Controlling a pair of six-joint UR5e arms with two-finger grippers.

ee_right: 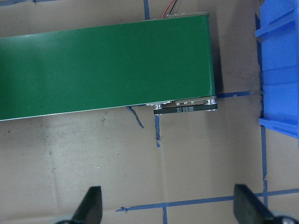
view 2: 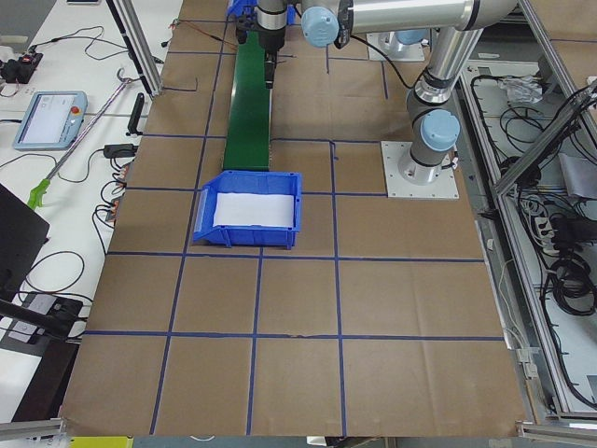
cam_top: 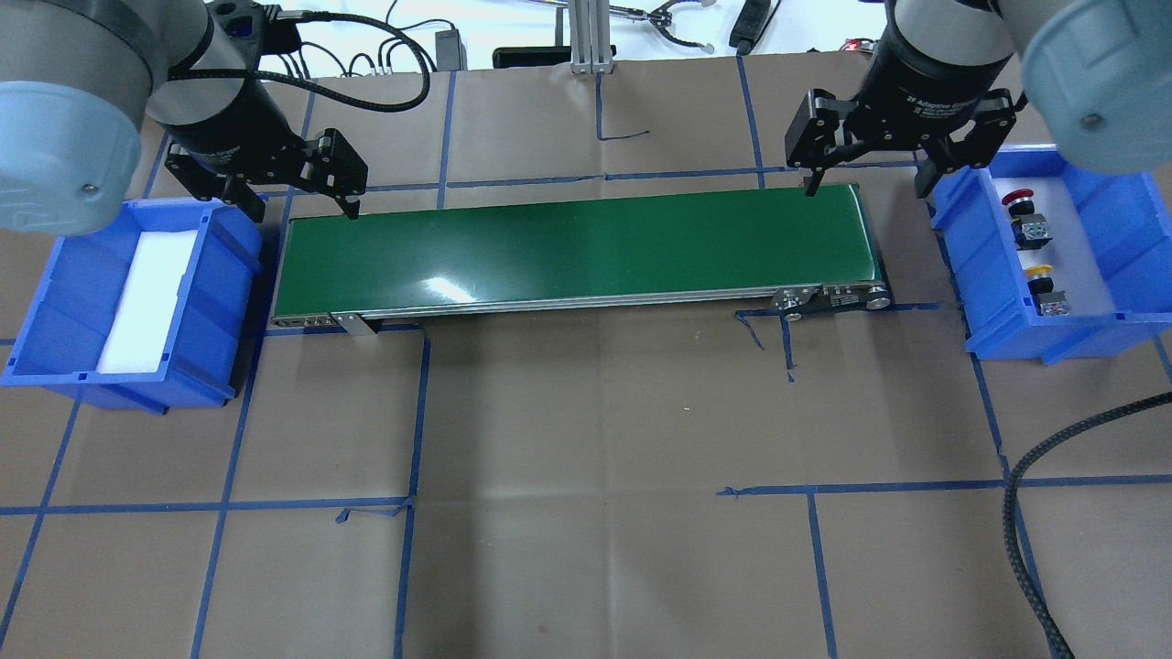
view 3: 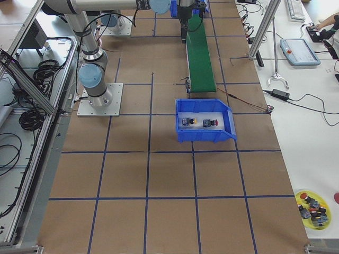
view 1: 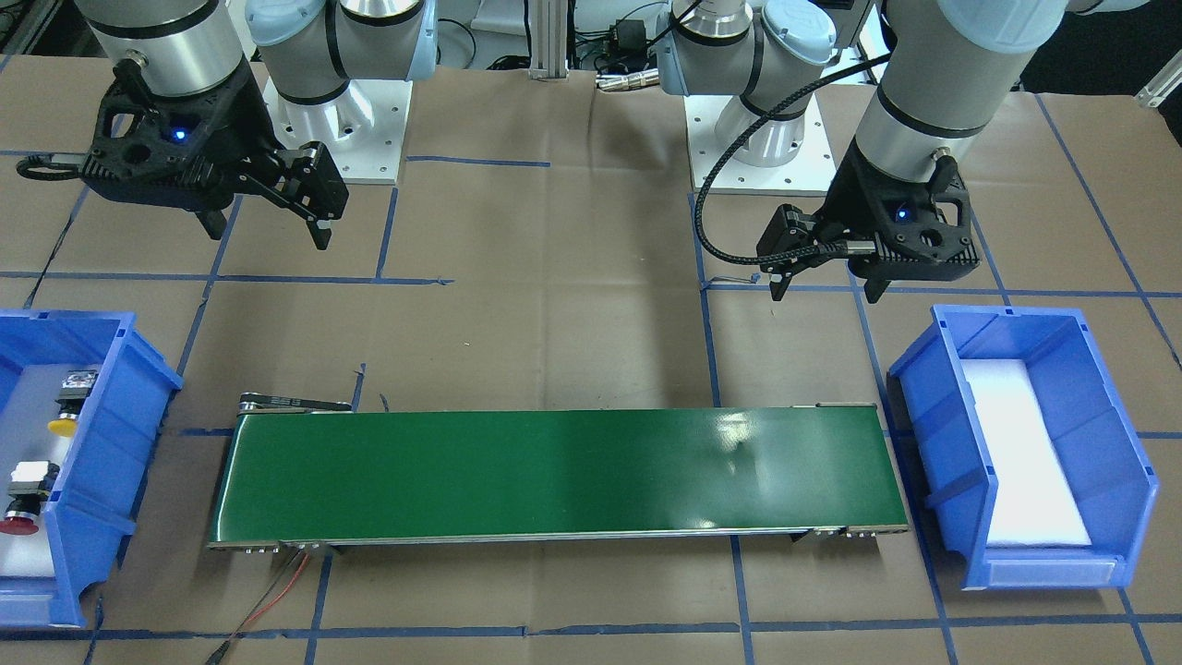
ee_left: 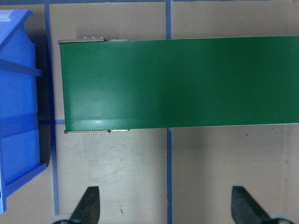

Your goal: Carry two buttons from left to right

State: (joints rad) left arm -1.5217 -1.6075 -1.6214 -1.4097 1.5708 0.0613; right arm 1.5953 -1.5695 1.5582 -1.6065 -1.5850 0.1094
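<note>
Holds L end effector (cam_top: 300, 209) and R end effector (cam_top: 865, 190) open, gripping nothing, by belt (cam_top: 577, 252) ends, prob. to load and unload it. Sees 2 btns, yellow btn (cam_top: 1037, 272) and red btn (cam_top: 1016, 197), lying in bin (cam_top: 1131, 238) at right edge of bench (cam_top: 586, 412). Counts 2 bins, 1 belt; 2nd bin (cam_top: 73, 284) at left edge, prob. the goal.

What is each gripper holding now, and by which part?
Nothing. The left gripper and the right gripper are open and empty; the yellow button and red button lie in a blue bin.
</note>
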